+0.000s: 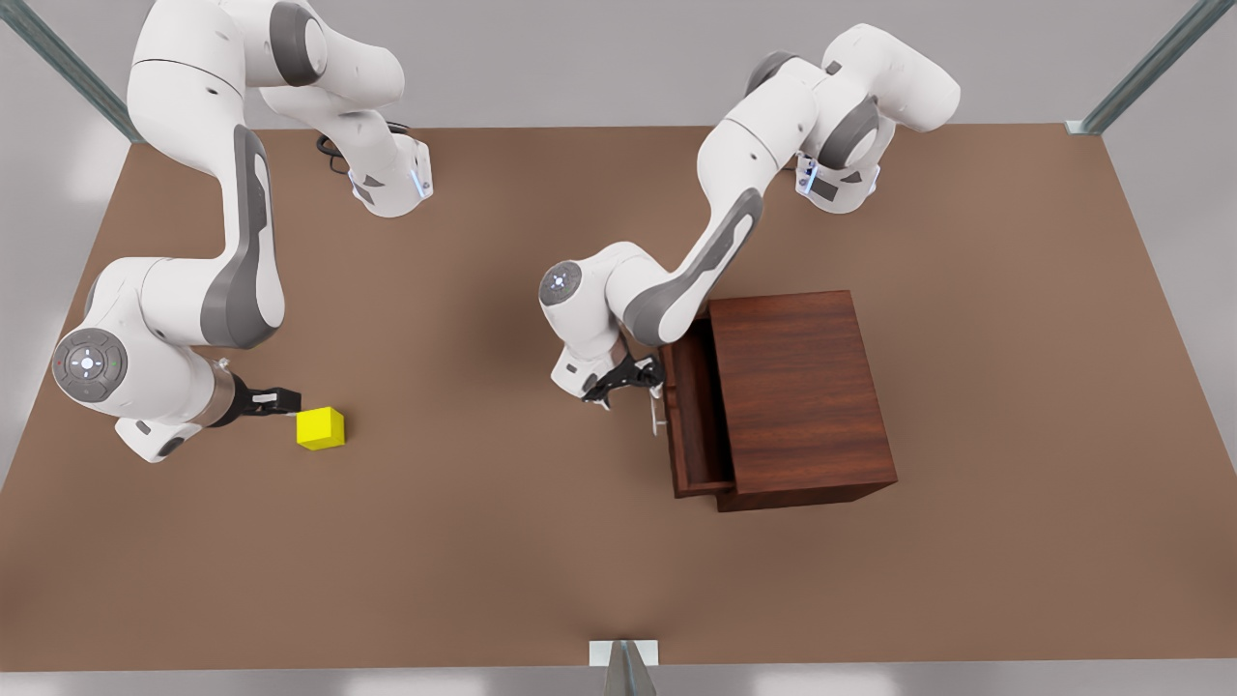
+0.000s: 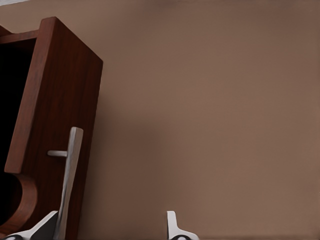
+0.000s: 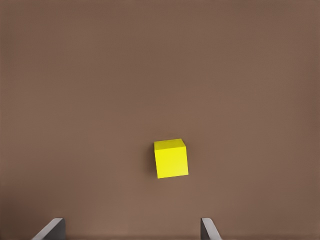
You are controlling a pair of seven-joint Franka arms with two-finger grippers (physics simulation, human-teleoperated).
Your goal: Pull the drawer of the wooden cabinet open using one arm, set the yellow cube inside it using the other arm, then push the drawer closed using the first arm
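Observation:
The wooden cabinet (image 1: 807, 387) stands toward the front view's right. Its drawer (image 1: 691, 425) sticks out a short way toward the front view's left, with the silver handle (image 1: 657, 411) on its front. My left gripper (image 1: 630, 379) hovers open right by that handle. In the left wrist view the handle (image 2: 70, 170) on the drawer (image 2: 55, 115) runs just beside one finger (image 2: 47, 227) of the left gripper (image 2: 112, 222). The yellow cube (image 1: 321, 428) rests on the table at the front view's left. My right gripper (image 1: 282, 399) is open, just short of the yellow cube (image 3: 171, 158); the right gripper (image 3: 131, 226) does not touch it.
The brown table (image 1: 503, 541) stretches wide between the cube and the cabinet. Both arm bases (image 1: 391, 179) stand along the far edge. Metal frame posts (image 1: 1150, 68) rise at the far corners, and a small white bracket (image 1: 623, 654) sits at the near edge.

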